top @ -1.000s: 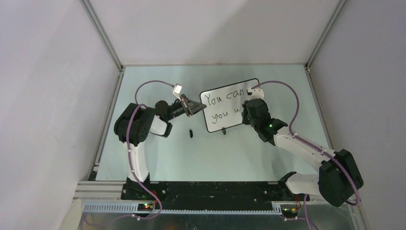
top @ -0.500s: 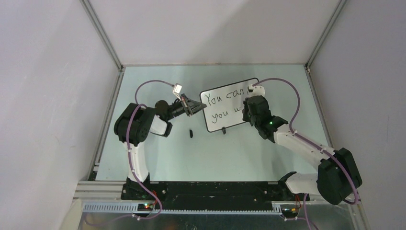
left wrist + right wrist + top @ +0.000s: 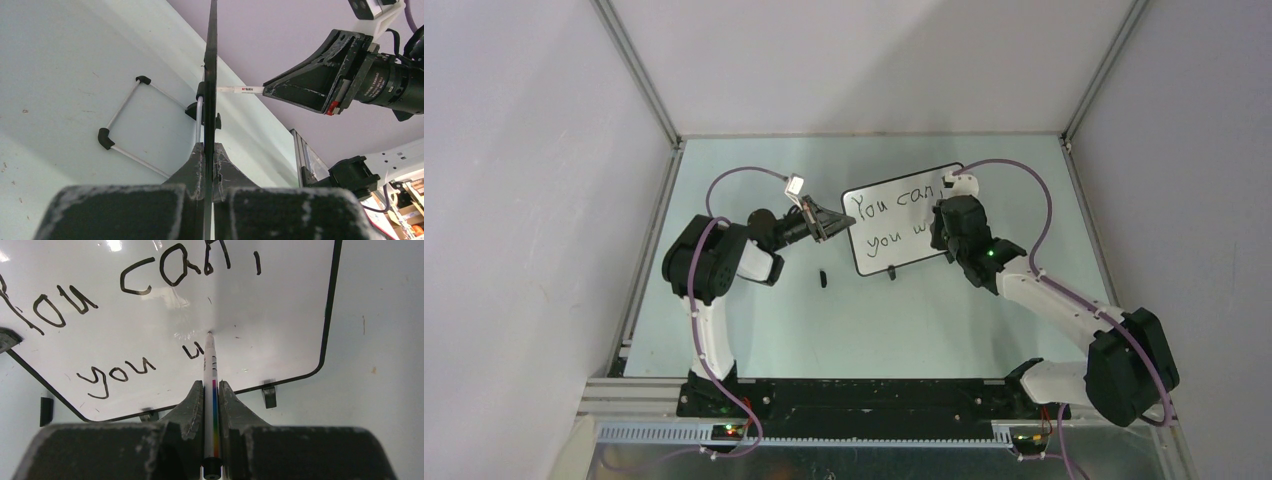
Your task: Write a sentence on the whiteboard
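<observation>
The whiteboard [image 3: 894,253] stands tilted at mid-table. My left gripper [image 3: 826,226] is shut on its left edge; the left wrist view shows the board edge-on [image 3: 210,75] between the closed jaws [image 3: 209,152]. My right gripper [image 3: 940,230] is shut on a thin white marker [image 3: 210,365] with a rainbow stripe, and its tip touches the board [image 3: 270,315]. The sentence [image 3: 886,206] reads "You can," on the upper line. The lower line [image 3: 118,374] reads "you" and then a partly drawn letter beside the marker tip. The marker also shows in the left wrist view [image 3: 244,90].
A small black marker cap [image 3: 822,278] lies on the table left of the board's foot. The board's wire stand [image 3: 125,120] rests on the table behind it. Grey walls and metal rails [image 3: 639,270] enclose the pale green table.
My right gripper has shifted slightly up the board, and the letter after "you" has gained a stroke. My left gripper and the board have not moved.
</observation>
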Controlling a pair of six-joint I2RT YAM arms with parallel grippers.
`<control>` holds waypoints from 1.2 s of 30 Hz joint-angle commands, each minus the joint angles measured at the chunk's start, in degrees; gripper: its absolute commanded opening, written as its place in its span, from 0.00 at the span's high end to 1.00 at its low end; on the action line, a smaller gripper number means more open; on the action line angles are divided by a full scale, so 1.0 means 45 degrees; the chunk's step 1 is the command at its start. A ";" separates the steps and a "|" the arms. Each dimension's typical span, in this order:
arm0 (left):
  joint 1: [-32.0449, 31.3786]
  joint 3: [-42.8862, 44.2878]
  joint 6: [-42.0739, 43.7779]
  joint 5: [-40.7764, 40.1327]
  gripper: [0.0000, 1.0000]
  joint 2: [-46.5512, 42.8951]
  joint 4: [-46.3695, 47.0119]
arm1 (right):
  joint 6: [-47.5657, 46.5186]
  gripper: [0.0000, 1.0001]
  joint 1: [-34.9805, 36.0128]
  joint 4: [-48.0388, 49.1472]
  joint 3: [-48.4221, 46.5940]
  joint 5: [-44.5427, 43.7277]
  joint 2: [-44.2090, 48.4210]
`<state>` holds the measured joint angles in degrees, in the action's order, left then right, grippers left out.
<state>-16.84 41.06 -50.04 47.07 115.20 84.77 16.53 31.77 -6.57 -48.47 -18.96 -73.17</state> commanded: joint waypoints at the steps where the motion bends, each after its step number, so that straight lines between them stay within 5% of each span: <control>1: 0.0061 0.0543 -0.0266 0.0590 1.00 -0.0116 0.0669 | 0.0183 1.00 -0.0024 -0.0327 -0.0542 0.0001 0.0458; 36: 0.0582 0.0812 -0.0459 0.1325 1.00 0.0287 0.0673 | -0.0018 1.00 -0.0317 0.0261 -0.0921 0.0313 0.0165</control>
<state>-14.48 42.89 -51.51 51.29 116.25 84.79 16.49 30.61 -7.79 -49.34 -17.47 -71.79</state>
